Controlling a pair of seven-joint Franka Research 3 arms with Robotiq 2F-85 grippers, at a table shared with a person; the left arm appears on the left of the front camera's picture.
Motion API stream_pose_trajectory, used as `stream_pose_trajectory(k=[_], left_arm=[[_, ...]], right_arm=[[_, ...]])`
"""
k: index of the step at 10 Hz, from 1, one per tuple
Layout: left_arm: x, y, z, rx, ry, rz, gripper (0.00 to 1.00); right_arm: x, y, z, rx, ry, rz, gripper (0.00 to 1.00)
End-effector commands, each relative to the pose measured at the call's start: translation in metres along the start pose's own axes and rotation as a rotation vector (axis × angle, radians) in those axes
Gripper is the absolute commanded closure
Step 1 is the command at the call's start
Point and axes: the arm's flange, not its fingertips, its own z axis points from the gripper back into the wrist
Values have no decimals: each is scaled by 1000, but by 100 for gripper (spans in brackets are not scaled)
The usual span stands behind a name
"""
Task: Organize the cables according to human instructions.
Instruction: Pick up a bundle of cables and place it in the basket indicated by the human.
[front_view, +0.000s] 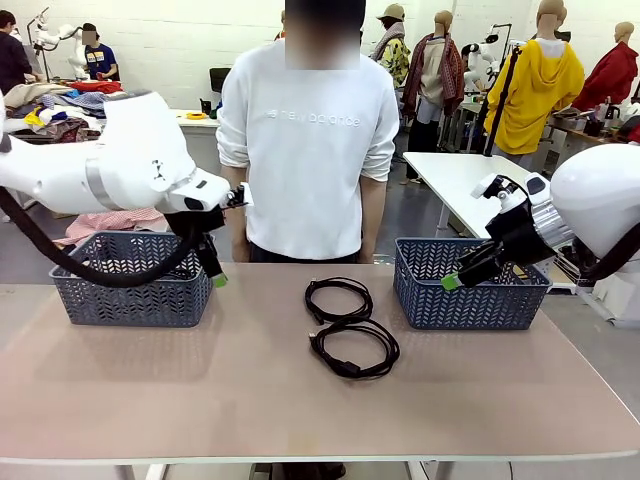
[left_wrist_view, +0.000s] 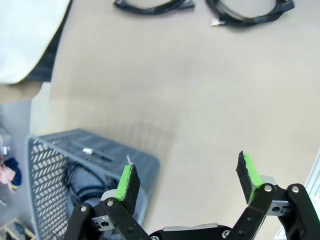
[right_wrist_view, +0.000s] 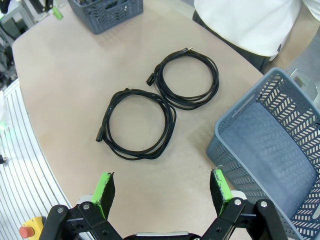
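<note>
I take the near coil (front_view: 352, 372) as my mark: a black power cord wound in a ring, flat on the table (front_view: 200, 400) about mid-width. The second coil (front_view: 340, 282) lies just beyond it, toward the person (front_view: 308, 150) standing at the far edge, and the two rings touch where they meet. From the right wrist camera I can make out a plug at the outer edge of each ring.

The left basket (front_view: 130, 295) sits well to the left of the near coil and farther back. The left wrist view looks down into it and shows more black cords (left_wrist_view: 80, 182) lying inside, though I cannot count them. The right basket (front_view: 470, 300) sits to the right of the near coil, also farther back and nearer to it than the left basket is.

My left gripper (front_view: 213, 272) hangs up and to the left of the near coil, over the left basket's inner corner, jaws wide apart with nothing between the green pads. My right gripper (front_view: 455, 278) hovers up and to the right of the near coil, in front of the right basket's rim, its jaws likewise spread and empty.
</note>
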Motion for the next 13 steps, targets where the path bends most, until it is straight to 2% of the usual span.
stream_pose_trajectory(k=[1,5,7,13], left_arm=[[-8,-15,-8,-27,-64,-24,0],[-11,-43,-17,-37,-112,-27,0],[-1,-35,-20,-50,-72,-19,0],[-1,-35,-20,-50,-72,-19,0]], right_arm=[[0,-2,-2,15,-24,8,0],[0,-2,-2,15,-24,8,0],[0,-2,-2,15,-24,8,0],[0,-2,-2,15,-24,8,0]])
